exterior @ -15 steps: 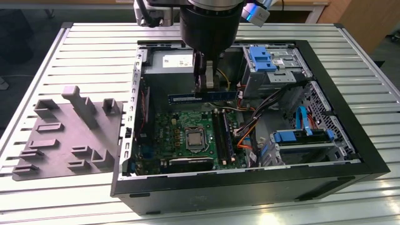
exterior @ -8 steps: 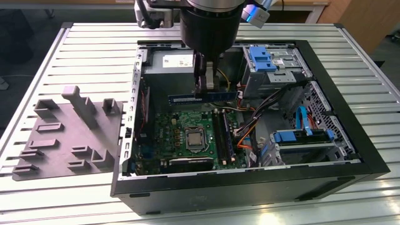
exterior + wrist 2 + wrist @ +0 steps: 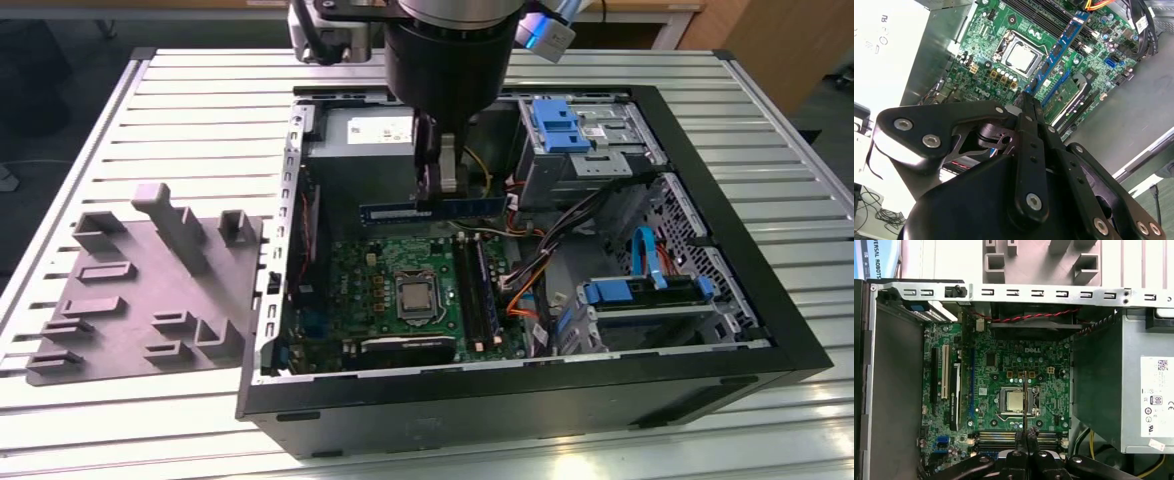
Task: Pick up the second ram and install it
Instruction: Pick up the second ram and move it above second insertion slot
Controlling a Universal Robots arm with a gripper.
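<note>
Jaws: clenched on the second ram [image 3: 394, 210], a thin flat stick
Below jaws: green motherboard [image 3: 360, 290] lay in black metal case [image 3: 534, 385]
Counter [image 3: 200, 110]: ribbed metal slats

second ram [image 3: 478, 205] blue, black chips; motherboard [image 3: 387, 285] green; tool [image 3: 439, 198] black; drive caddies [image 3: 554, 125] blue; table [image 3: 174, 120] silver, ribbed

The motherboard [image 3: 387, 270] lies flat in the computer case [image 3: 534, 405], with the processor [image 3: 415, 297] on its middle. The second ram [image 3: 394, 211] hangs above the motherboard's far edge, pinched in the gripper [image 3: 442, 200] and seemingly clear of it. The fixture plate [image 3: 134, 290] lies to the exterior view's left of the motherboard, outside the case.
</note>
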